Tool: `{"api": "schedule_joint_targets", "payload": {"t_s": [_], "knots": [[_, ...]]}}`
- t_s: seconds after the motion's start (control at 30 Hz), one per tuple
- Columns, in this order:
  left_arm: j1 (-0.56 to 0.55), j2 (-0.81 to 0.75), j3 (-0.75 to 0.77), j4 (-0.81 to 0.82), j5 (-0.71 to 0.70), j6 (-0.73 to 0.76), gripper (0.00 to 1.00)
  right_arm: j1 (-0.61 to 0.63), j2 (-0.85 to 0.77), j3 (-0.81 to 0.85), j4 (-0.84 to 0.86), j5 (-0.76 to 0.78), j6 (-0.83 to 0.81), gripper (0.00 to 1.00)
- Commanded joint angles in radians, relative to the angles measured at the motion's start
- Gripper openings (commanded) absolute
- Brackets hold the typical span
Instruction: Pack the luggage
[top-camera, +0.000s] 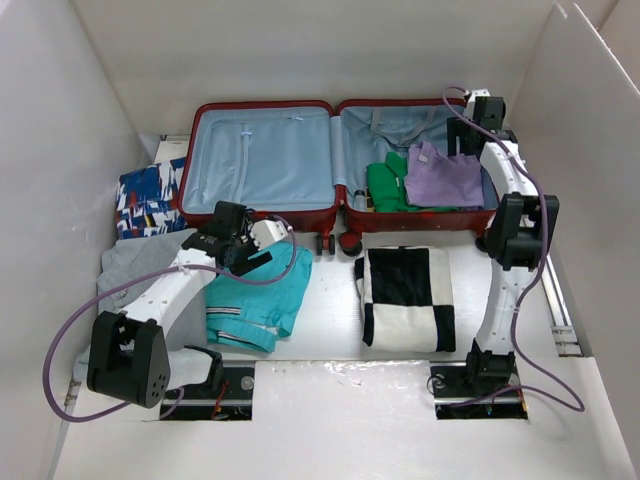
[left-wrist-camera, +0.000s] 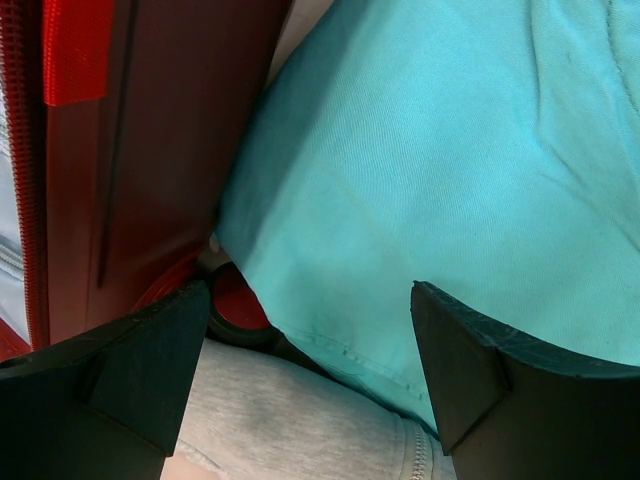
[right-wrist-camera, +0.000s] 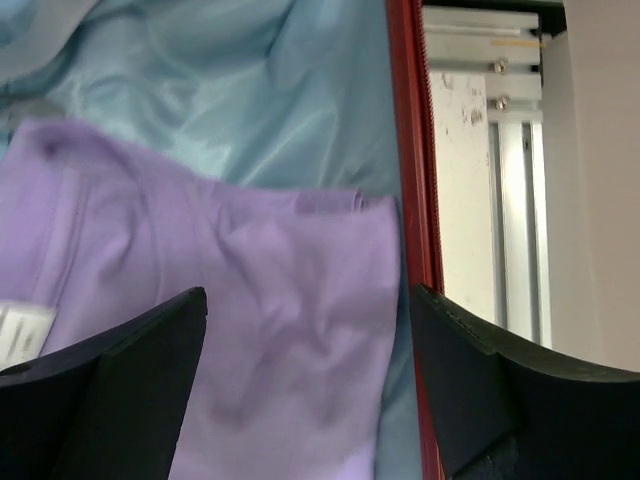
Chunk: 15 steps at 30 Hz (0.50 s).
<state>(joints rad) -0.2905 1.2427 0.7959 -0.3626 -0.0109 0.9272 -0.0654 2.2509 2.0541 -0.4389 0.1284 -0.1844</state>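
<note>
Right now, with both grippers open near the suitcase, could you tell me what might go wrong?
1. The left gripper hangs open over the edge of the teal garment, close to the wall of the luggage and a wheel. Closing there might also catch the grey garment beside it.
2. The right gripper is open over the purple shirt, right beside the red rim. A sideways move could knock it.

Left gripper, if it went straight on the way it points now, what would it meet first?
Most likely the turquoise garment: the open left gripper frames its folded edge, with the luggage shell off to one side and a grey garment lower in the view. Depth is unclear.
</note>
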Motion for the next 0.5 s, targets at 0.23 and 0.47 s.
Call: {"api": "schedule_joint_targets", "payload": {"t_s": [0.23, 0.47], "knots": [[0.005, -0.020, 0.048, -0.012, -0.011, -0.014, 0.78, 0.064, -0.185, -0.091, 0.051, -0.027, -0.010, 0.48], [0.005, -0.020, 0.028, -0.021, -0.011, -0.024, 0.78, 0.075, -0.038, -0.008, 0.011, -0.234, 0.068, 0.44]]}}
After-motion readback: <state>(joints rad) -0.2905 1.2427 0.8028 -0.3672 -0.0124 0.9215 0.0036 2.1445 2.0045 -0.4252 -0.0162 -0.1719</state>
